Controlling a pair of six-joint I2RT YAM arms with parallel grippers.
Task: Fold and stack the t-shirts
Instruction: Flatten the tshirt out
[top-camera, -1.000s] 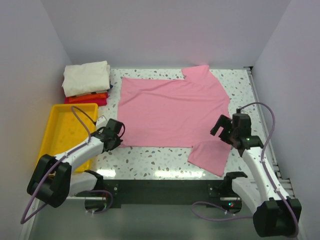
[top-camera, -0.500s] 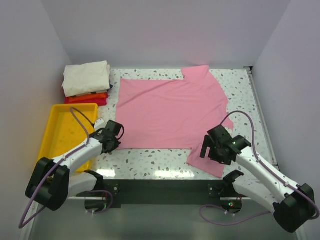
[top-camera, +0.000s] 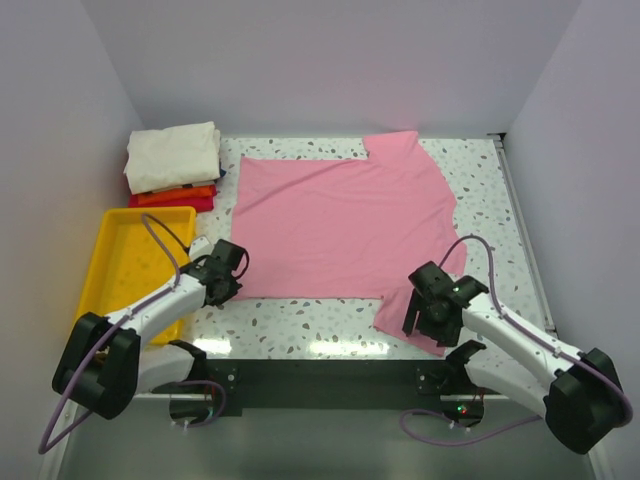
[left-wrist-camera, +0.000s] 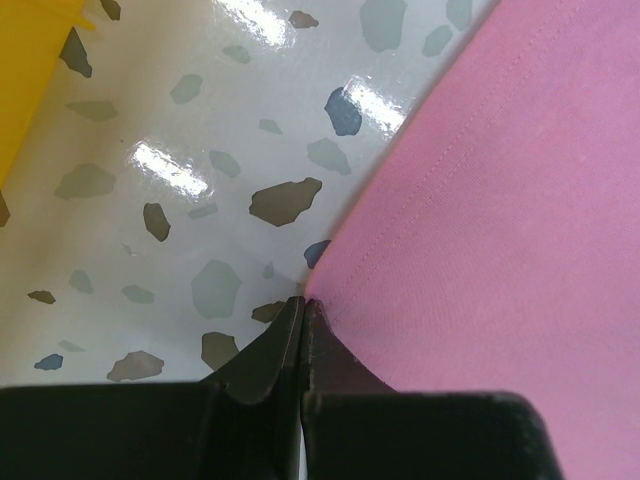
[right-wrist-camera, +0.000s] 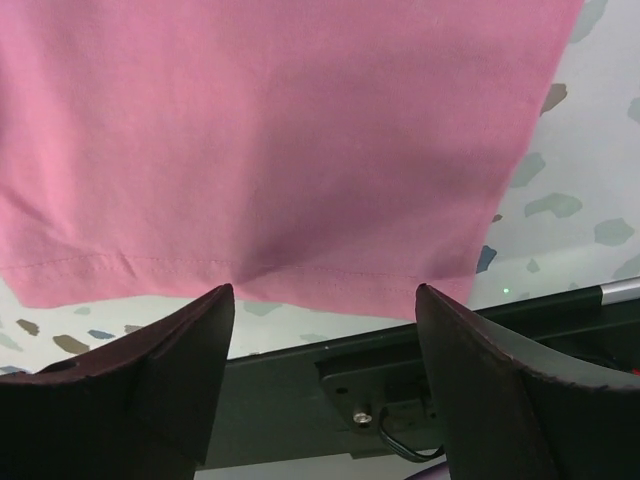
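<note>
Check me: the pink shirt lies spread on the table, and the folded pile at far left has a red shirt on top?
No: on top of the pile is a cream shirt; the red one is at the bottom, as the top view shows. The pink shirt does lie spread on the table.

Left of the pink shirt (top-camera: 345, 225) room is tight. The yellow tray (top-camera: 100, 250) lies near, and the left arm (top-camera: 170, 295) slants across the strip of table (top-camera: 310, 322) between them, with the left gripper (left-wrist-camera: 302, 305) closed right at the shirt's near-left corner. Just beside the shirt's far-left corner sits a stack of folded shirts (top-camera: 172, 157). Nearer than the shirt's near edge a bare band runs to the black base plate (top-camera: 320, 370) — open between the two arms. The right gripper (right-wrist-camera: 322, 295), fingers spread, hangs over the shirt's near sleeve. Right of the shirt a bare strip reaches the side wall (top-camera: 580, 150); beyond the shirt — only a thin margin before the back wall (top-camera: 320, 60).
</note>
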